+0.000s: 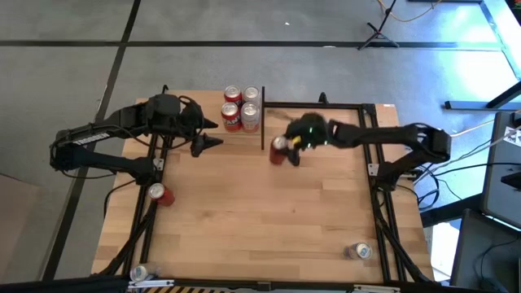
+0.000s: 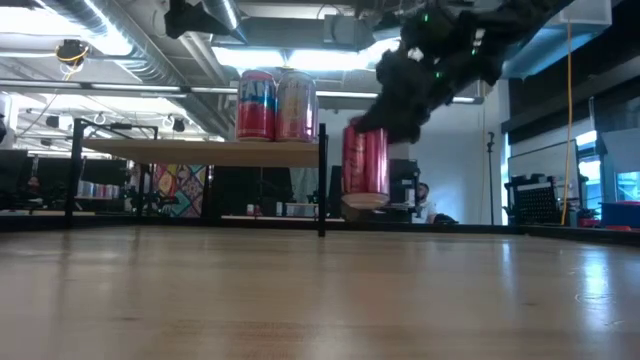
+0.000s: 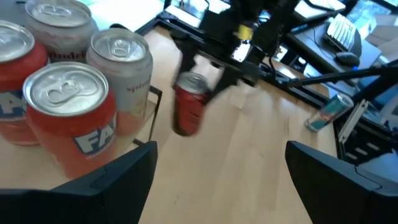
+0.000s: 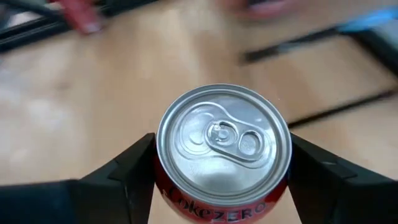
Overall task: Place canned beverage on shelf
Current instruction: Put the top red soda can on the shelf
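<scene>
A red Coke Zero can (image 4: 222, 140) with a silver top hangs above the tabletop, just right of the shelf's black corner post (image 2: 322, 180), and my right gripper (image 1: 285, 151) is shut on it. The shelf (image 2: 200, 152) is a raised light-wood board at the table's far left. Several cans (image 1: 242, 107) stand upright on their bases at its right end. My left gripper (image 3: 217, 186) hovers open over the shelf, left of those cans, with nothing between its fingers. My right gripper pinches the can's upper side wall (image 4: 163, 186), just below the top rim, between its two fingers, one on either side. The fingers slant down from the table's right. The can stays roughly upright, its base (image 2: 365, 203) clear of the tabletop.
A red can (image 1: 159, 194) lies near the table's left rail. A silver can (image 1: 140, 273) sits at the near left corner and a blue-and-silver one (image 1: 359, 251) at the near right. Black frame rails (image 1: 383, 212) run along both sides. Bare wood fills the middle.
</scene>
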Robot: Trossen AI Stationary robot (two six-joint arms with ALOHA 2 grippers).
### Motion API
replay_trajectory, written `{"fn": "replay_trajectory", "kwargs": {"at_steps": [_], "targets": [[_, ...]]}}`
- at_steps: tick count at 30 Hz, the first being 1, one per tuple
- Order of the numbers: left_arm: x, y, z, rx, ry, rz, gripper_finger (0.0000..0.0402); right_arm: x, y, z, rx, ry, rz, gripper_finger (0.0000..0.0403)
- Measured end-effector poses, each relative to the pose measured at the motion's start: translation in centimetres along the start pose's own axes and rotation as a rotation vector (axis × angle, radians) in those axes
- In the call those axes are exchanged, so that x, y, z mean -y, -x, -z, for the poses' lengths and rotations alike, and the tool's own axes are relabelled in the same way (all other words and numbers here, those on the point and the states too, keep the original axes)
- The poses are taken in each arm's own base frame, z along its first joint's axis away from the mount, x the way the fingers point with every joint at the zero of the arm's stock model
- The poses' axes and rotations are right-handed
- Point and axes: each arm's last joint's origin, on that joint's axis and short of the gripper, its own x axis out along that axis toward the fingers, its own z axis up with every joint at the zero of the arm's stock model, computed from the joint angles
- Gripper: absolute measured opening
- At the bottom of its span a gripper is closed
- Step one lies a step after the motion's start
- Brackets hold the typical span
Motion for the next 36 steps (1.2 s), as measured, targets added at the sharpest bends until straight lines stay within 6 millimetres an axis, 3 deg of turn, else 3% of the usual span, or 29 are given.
{"fn": "replay_trajectory", "kwargs": {"at_steps": [6,10,14,23,25,31,36], "targets": [[0.1,0.0,0.3,-0.036,-0.010,0.034,0.0343,-6.2,-2.5,1.3,0.000,0.079,-0.084,0.0266],[0.2,0.0,0.3,-0.045,-0.022,0.053,0.0343,-8.5,-4.2,2.1,0.048,0.111,-0.082,0.0266],[0.6,-0.2,0.5,-0.061,-0.041,0.069,0.0343,-9.1,-6.2,3.0,0.012,0.119,-0.084,0.0266],[1.8,-1.0,1.0,-0.092,-0.021,0.073,0.0343,-10.5,-9.1,1.7,-0.006,0.205,-0.098,0.0268],[2.0,-1.1,1.1,-0.093,-0.009,0.067,0.0343,-10.6,-9.4,1.7,-0.001,0.208,-0.104,0.0288],[2.5,-1.3,1.4,-0.103,-0.024,0.068,0.0343,-10.6,-9.5,1.8,-0.013,0.201,-0.109,0.0364],[3.0,-1.7,1.6,-0.110,-0.047,0.063,0.0343,-10.9,-7.9,0.4,0.007,0.170,-0.113,0.0386]]}}
